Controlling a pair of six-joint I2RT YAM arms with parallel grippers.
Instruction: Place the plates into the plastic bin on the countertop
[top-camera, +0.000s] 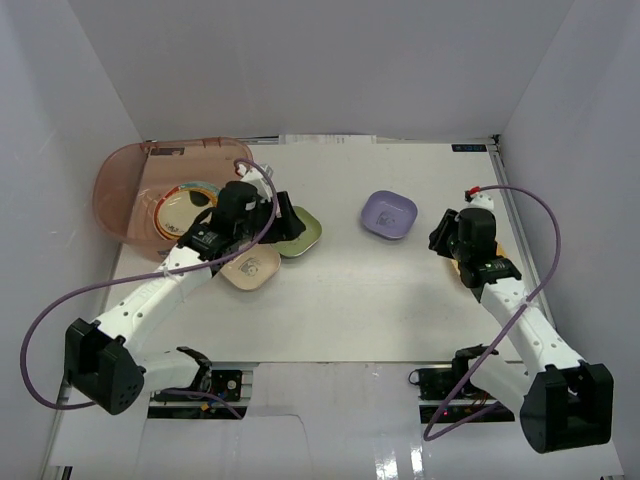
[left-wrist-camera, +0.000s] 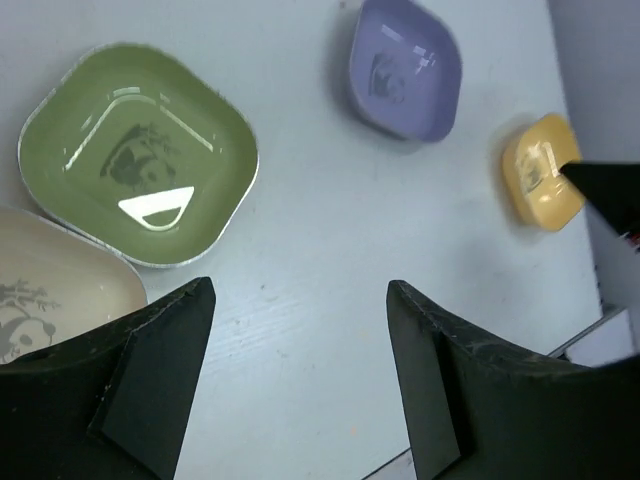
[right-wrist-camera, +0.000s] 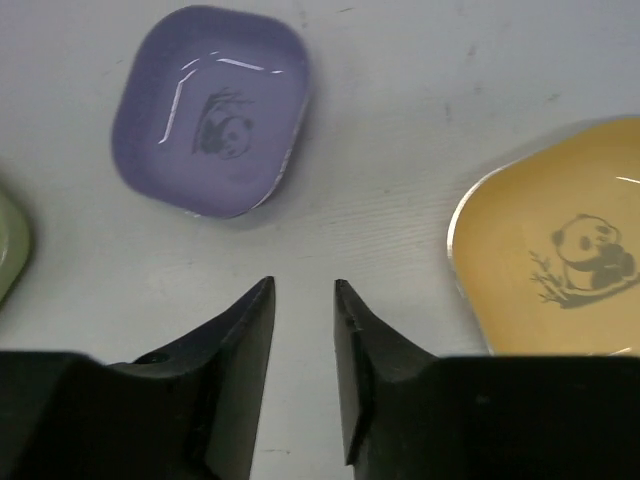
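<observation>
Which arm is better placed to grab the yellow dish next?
The right arm. The right tool hovers just beside the yellow dish; the left tool hangs far off, near the green dish.

Our counter (left-wrist-camera: 320, 230) is white. Ahead-left of the black left hand (left-wrist-camera: 300, 292), an olive-green dish (left-wrist-camera: 138, 155) carries a grey panda print, and the cream dish (left-wrist-camera: 45, 305) by its left finger shows the same. Ahead of the black right hand (right-wrist-camera: 303, 287) the lavender dish (right-wrist-camera: 212, 110) has a dark panda, and the yellow dish (right-wrist-camera: 560, 260) to its right has a panda with bamboo. The translucent bin (top-camera: 112, 190) is pinkish-brown, and the plate (top-camera: 185, 207) in it is cream, rimmed orange and teal.
</observation>
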